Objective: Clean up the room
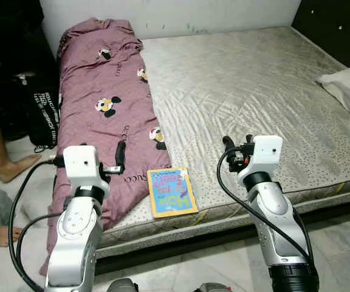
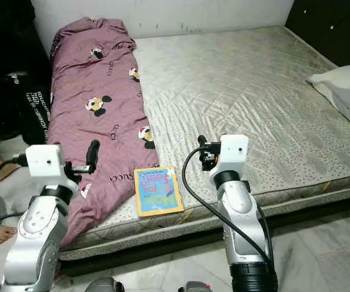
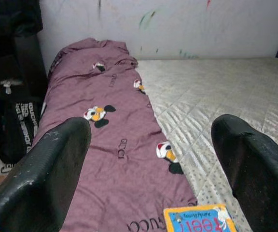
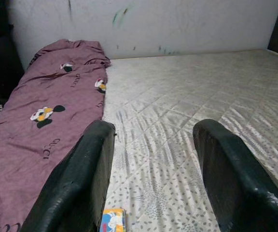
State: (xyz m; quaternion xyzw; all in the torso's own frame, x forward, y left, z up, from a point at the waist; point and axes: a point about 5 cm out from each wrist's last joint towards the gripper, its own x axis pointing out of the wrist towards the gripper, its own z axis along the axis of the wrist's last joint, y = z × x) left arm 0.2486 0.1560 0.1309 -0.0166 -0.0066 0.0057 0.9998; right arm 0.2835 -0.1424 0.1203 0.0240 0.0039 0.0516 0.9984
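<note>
Book (image 1: 172,192) on mattress edge (image 1: 236,210), between left hand (image 1: 120,153) and right hand (image 1: 236,145).

Bare mattress (image 1: 242,91) lies wide open ahead; purple quilt (image 1: 102,103) crowds the left, book (image 1: 172,192) near the edge.

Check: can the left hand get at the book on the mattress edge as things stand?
Probably yes. The left hand hovers open over the purple blanket, with the book lying flat just beside it and nothing between them.
</note>
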